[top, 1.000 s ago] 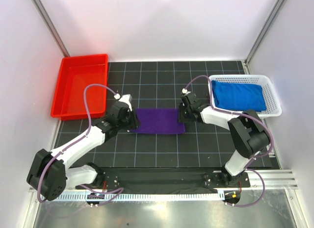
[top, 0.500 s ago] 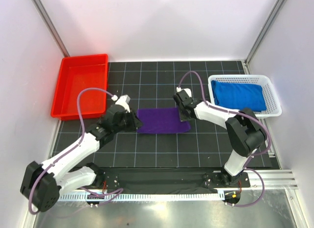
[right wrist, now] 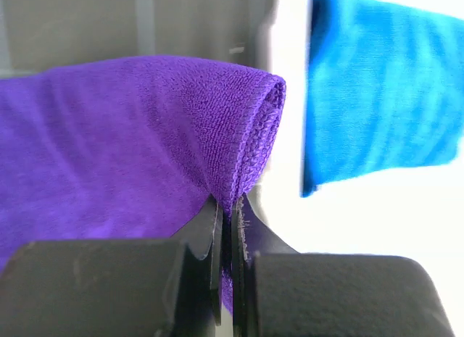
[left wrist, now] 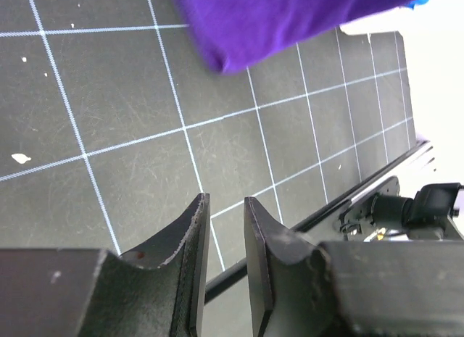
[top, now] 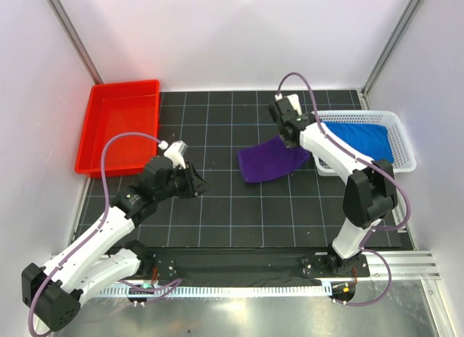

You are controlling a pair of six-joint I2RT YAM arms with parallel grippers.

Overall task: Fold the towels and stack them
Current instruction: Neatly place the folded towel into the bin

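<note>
My right gripper [top: 293, 143] is shut on an edge of the folded deep purple towel [top: 268, 164] and holds it lifted, just left of the white mesh basket [top: 403, 138]. In the right wrist view the gripper [right wrist: 226, 206] pinches the towel's folded edge [right wrist: 130, 134]. The royal blue towel [top: 354, 141] lies folded in the basket and shows in the right wrist view [right wrist: 377, 90]. My left gripper [top: 197, 183] is slightly open and empty, low over the mat, left of the purple towel. In the left wrist view the left gripper [left wrist: 225, 206] points at bare mat, with the purple towel [left wrist: 290, 18] beyond it. The patterned yellow-orange towel is out of view.
An empty red plastic tray [top: 119, 123] stands at the back left. The black gridded mat [top: 232, 206] covers the table. White walls enclose the back and sides. The arm bases and a metal rail [top: 239, 268] run along the near edge.
The left gripper let go of the purple towel's left edge and drew back toward the near left. The right gripper lifted the towel and carried it right and back, toward the basket.
</note>
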